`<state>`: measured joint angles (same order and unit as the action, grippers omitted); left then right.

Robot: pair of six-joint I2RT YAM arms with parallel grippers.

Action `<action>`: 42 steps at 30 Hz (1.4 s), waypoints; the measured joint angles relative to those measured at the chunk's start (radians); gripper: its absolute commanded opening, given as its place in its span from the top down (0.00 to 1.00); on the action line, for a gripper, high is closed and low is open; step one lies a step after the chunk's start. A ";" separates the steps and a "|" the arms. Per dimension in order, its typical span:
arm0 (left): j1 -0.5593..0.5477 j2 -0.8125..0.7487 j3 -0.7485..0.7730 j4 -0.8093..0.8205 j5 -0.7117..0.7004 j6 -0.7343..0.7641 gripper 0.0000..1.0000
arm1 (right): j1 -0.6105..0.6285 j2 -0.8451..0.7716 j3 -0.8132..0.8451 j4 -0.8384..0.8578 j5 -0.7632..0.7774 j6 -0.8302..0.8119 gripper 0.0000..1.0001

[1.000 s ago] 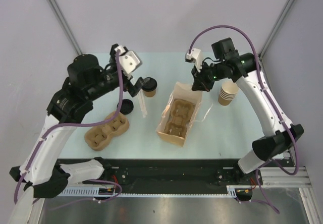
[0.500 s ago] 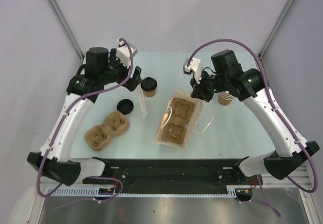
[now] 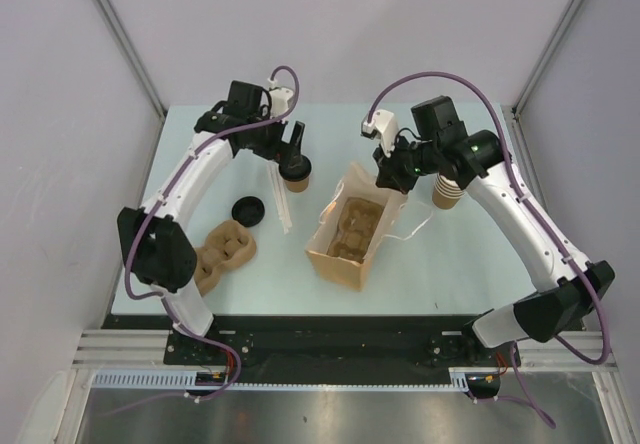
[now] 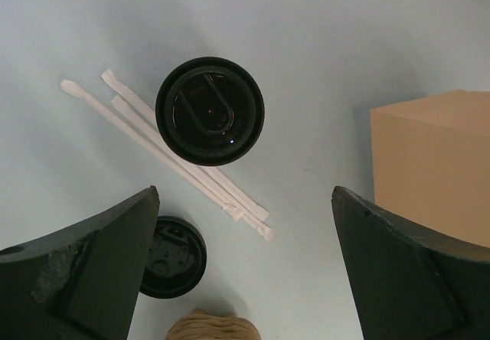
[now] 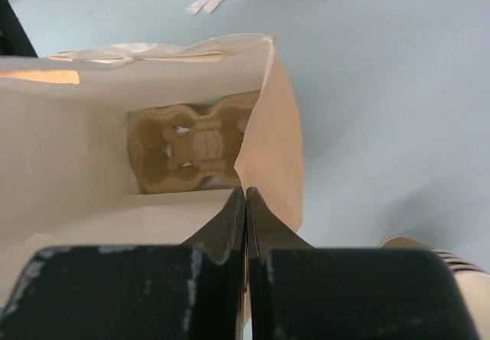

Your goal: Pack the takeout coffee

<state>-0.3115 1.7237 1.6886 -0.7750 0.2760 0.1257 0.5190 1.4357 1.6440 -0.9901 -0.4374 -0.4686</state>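
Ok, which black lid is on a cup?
The one capping the takeout coffee. The other black lid lies loose on the table, beside the wrapped straws.

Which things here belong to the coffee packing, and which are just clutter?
In the job: takeout coffee; paper bag; left gripper, open above the coffee; right gripper, pinching the bag rim.
Lying about: loose black lid; wrapped straws; pulp tray on the table; stack of lidless cups.

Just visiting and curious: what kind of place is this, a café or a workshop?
Probably a robotics test bench staged as a coffee counter: left arm and right arm bolted to a table, grey panels around, plus a takeout coffee, paper bag and stacked cups.
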 measured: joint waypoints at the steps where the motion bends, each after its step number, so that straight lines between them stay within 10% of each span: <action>1: 0.000 0.014 0.000 0.001 -0.002 -0.011 0.01 | -0.009 0.010 0.000 0.001 -0.001 -0.005 1.00; 42: -0.022 0.339 0.171 -0.027 -0.112 -0.013 0.01 | -0.110 0.094 0.015 -0.037 -0.050 -0.031 1.00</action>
<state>-0.3336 2.0624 1.8595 -0.8024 0.1642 0.1123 0.4088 1.5295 1.6592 -1.0271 -0.4870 -0.4992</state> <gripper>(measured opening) 0.994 0.009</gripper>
